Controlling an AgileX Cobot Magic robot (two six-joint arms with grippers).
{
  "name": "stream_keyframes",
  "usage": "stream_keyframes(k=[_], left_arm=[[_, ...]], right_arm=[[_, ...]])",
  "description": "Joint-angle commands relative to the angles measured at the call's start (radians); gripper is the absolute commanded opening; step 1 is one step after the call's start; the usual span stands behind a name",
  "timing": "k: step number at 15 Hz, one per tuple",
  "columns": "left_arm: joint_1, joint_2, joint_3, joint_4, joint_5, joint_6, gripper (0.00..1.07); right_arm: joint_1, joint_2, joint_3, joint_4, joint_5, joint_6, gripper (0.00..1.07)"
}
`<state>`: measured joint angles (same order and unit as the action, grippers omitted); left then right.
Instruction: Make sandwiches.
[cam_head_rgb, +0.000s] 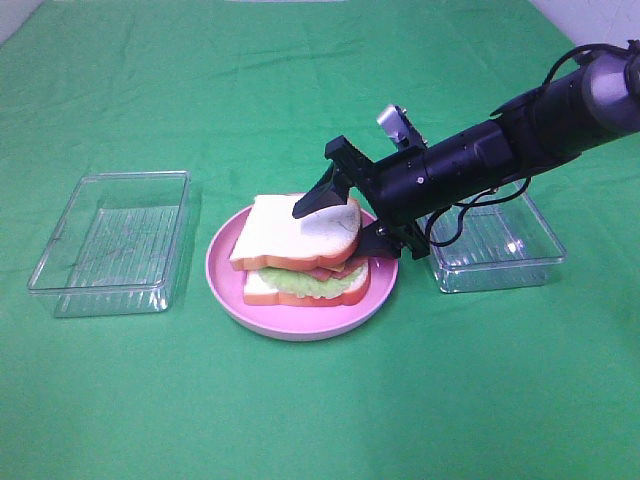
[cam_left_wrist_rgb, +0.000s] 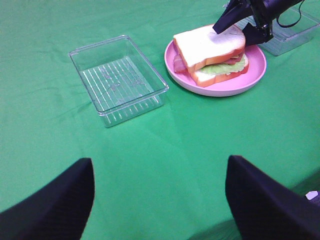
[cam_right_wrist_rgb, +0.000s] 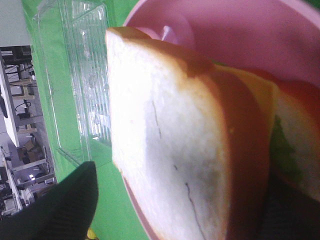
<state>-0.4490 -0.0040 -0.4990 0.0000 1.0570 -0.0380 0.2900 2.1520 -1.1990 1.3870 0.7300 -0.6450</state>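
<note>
The sandwich (cam_head_rgb: 300, 262) lies on a round pink plate (cam_head_rgb: 222, 280): a bottom bread slice, green lettuce (cam_head_rgb: 290, 284), red bacon and a white top bread slice (cam_head_rgb: 285, 230) with orange crust. My right gripper (cam_head_rgb: 340, 230) is open at the sandwich's right end. One finger (cam_head_rgb: 315, 203) hangs over the top slice and the other sits low by the plate's right rim. In the right wrist view the top slice (cam_right_wrist_rgb: 170, 145) fills the gap between the jaws. My left gripper (cam_left_wrist_rgb: 160, 200) is open over bare green cloth, well short of the plate (cam_left_wrist_rgb: 250, 80).
An empty clear plastic tray (cam_head_rgb: 110, 245) stands left of the plate. A second clear tray (cam_head_rgb: 500, 250) stands to its right, under my right arm. Green cloth covers the whole table.
</note>
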Motion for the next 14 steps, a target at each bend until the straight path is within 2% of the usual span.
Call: stream_keyframes(k=[1, 5, 9, 12, 13, 14], left_arm=[[-0.002, -0.024, 0.001, 0.0, -0.011, 0.0, 0.7], [-0.002, -0.024, 0.001, 0.0, -0.011, 0.0, 0.7], [-0.002, -0.024, 0.001, 0.0, -0.011, 0.0, 0.7], [-0.002, -0.024, 0.001, 0.0, -0.011, 0.0, 0.7], [-0.002, -0.024, 0.001, 0.0, -0.011, 0.0, 0.7], [-0.002, -0.024, 0.001, 0.0, -0.011, 0.0, 0.7]], right_arm=[[0.002, -0.02, -0.004, -0.059, -0.001, 0.003, 0.74], [0.002, -0.095, -0.004, -0.208, -0.021, 0.068, 0.76], [0.002, -0.175, -0.004, -0.441, -0.025, 0.217, 0.77], [0.002, -0.28, -0.004, -0.727, -0.001, 0.374, 0.77], [0.002, -0.325, -0.004, -0.8, 0.024, 0.409, 0.77], [0.002, -0.406, -0.004, -0.925, 0.095, 0.45, 0.76]])
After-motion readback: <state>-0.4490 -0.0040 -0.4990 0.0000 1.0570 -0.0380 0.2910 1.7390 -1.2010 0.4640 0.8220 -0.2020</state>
